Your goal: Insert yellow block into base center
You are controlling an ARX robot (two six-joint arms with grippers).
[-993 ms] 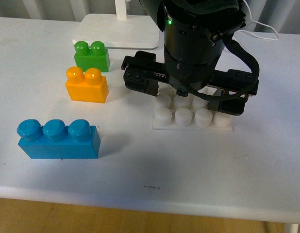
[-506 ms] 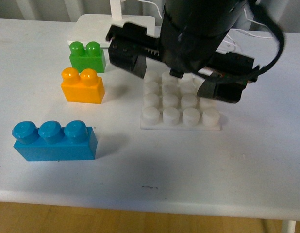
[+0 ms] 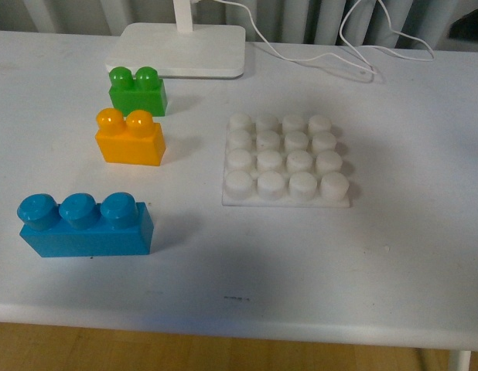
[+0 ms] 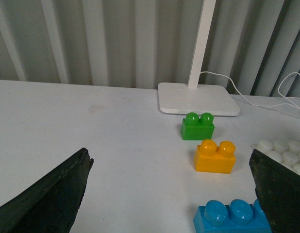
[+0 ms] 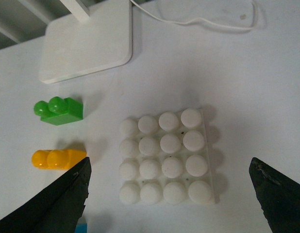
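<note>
Block: the yellow block stands on the table, left of the base, untouched.
Grippers: left gripper and right gripper both gape wide, holding nothing.
Risk: the green block sits just behind; a careless grasp may nudge it, or a skewed placement may miss the centre studs.

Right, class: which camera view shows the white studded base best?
The right wrist view: it looks almost straight down on the base, with all sixteen studs clear and bare. The front view shows it whole too, but at a slant. The left wrist view catches only a few of its studs.
</note>
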